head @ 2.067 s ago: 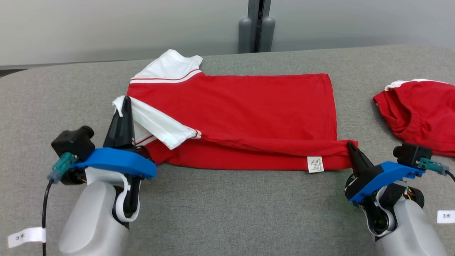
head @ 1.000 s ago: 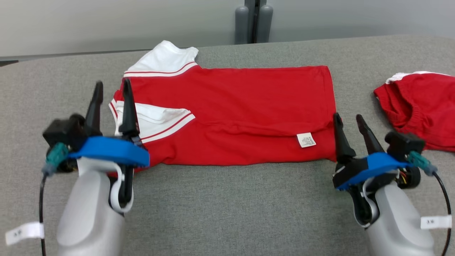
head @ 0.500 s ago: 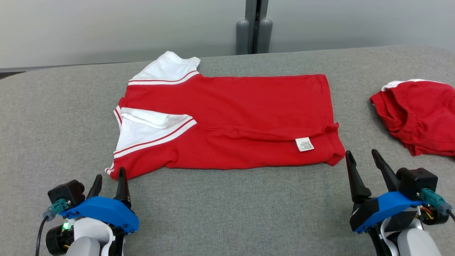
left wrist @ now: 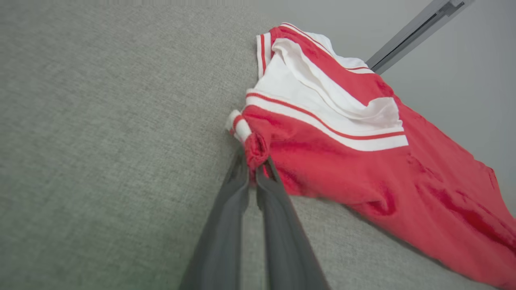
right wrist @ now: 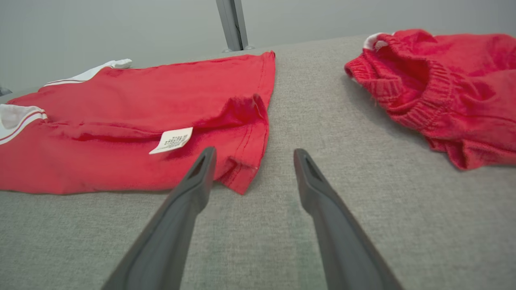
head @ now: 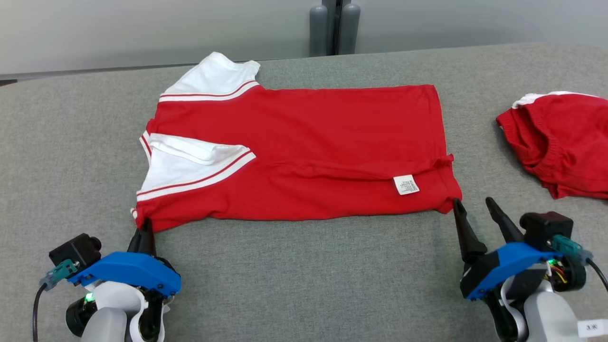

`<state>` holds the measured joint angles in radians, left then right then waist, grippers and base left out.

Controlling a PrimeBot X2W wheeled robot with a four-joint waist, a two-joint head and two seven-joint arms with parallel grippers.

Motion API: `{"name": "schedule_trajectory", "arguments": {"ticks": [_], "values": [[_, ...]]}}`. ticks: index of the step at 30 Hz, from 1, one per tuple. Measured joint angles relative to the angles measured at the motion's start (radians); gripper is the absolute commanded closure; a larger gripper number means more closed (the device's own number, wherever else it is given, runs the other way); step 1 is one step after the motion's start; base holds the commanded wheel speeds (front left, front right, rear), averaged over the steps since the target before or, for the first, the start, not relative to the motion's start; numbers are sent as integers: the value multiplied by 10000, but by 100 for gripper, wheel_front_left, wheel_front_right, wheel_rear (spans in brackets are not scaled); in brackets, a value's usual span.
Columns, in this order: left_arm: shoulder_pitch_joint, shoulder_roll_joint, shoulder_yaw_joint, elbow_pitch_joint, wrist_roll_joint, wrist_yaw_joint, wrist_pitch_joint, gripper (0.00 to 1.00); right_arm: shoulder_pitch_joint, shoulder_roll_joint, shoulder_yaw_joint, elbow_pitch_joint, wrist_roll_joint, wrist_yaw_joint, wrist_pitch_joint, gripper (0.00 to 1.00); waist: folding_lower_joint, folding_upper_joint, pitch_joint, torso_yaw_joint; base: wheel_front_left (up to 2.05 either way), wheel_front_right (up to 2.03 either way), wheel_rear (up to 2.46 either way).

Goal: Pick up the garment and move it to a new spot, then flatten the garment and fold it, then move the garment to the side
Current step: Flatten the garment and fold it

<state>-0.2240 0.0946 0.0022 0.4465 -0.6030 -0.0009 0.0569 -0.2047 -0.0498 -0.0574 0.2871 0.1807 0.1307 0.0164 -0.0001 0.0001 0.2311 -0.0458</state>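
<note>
A: Where do we stand with the shirt (head: 304,142)?

B: It lies across the middle of the grey table (head: 304,275), its near edge turned over onto itself, white label (head: 406,184) facing up. Our left gripper (left wrist: 254,163) has its fingers pinched almost together on a small bunch of red cloth at the near left corner, just below the white sleeve (head: 190,166). Our right gripper (right wrist: 254,153) stands wide open and holds nothing, and the near right hem corner lies between its two fingers.

A: So the fold needs both corners?

B: We think so. We should close the right fingers on that corner, catching both layers, before either arm lifts. Otherwise the thin knit will likely stretch and drag askew. Then we raise both ends evenly and carry them toward the far edge.

A: How will the cloth behave?

B: It looks like soft, limp jersey: matte red, white sleeves trimmed with red stripes, a stitched hem. The table cover is a coarse grey weave, so we expect it to cling, and we'd lift clear rather than slide. The red shorts (head: 565,137) with the gathered waistband lie well apart on the right, and we should keep off them.
</note>
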Motion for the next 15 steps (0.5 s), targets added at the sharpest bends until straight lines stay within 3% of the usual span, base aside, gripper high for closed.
{"name": "schedule_trajectory", "arguments": {"ticks": [14,15], "values": [[-301,-148,123,518,-372,-278,-859,100,-2042,6,328,3944,1772,0,-742,1,1,0,166,488,0,0,0],[-305,-153,115,564,-383,-290,-901,100,-2150,4,412,4211,1733,0,-798,30,1,0,164,505,0,0,0]]}}
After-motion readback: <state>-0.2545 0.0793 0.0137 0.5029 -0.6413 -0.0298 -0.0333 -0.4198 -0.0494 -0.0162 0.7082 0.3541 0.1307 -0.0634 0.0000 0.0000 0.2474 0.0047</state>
